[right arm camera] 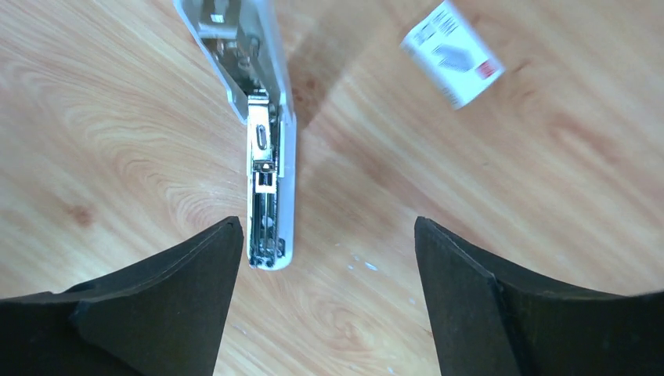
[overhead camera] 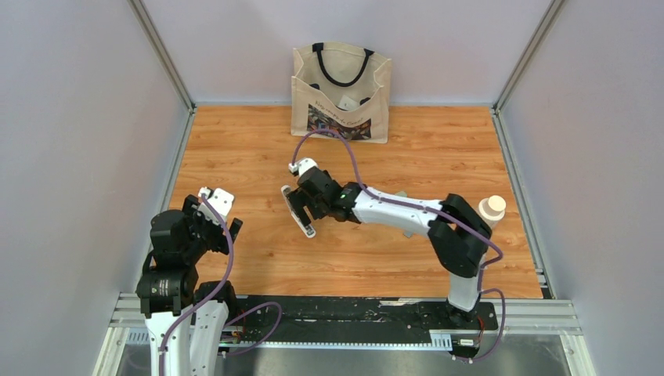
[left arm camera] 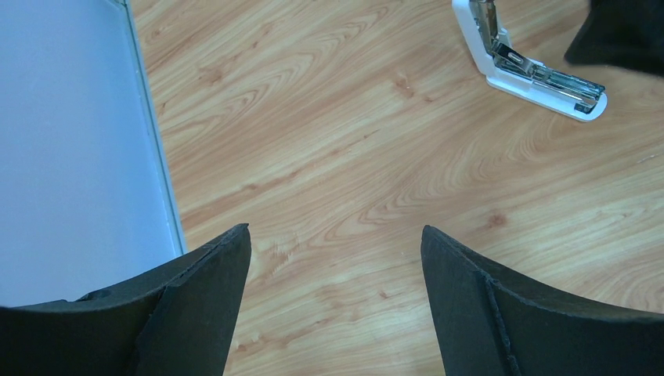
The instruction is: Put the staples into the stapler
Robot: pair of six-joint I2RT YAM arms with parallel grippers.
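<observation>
- Left tool [left arm camera: 335, 235]: nearest the arm bases, over the left side of the tabletop [overhead camera: 235, 149], close to the left wall; its fingers are spread wide with only bare wood between them; it grips nothing and touches nothing.
- Right tool [right arm camera: 327, 227]: reached out from the right base to the middle of the tabletop; its fingers are spread wide and nothing is pinched; it hangs directly over the stapler.
- Stapler [right arm camera: 270, 172]: white body, lying on the wood near the middle of the tabletop, well apart from the left tool; it is hinged open with the metal channel exposed and facing up; in the right wrist view its near end lies just beside the left finger [right arm camera: 180, 298], between the two fingers; whether that finger touches it cannot be told.
- Staples: a small grey strip, likely the staples, can be made out on the wood under the right arm; whether any sit in the stapler's open channel cannot be told, as the metal parts there are too small to read.
- Small white box [right arm camera: 454, 53]: printed, with a red mark and blurred; it lies on the wood beyond the stapler and apart from it.
- Cream round-topped object [overhead camera: 492, 207]: stands at the right edge of the tabletop, just beside the right arm's elbow; its nature is unclear.
- Tote bag [overhead camera: 341, 94]: beige with black handles; it stands upright against the far wall, well apart from both tools.
</observation>
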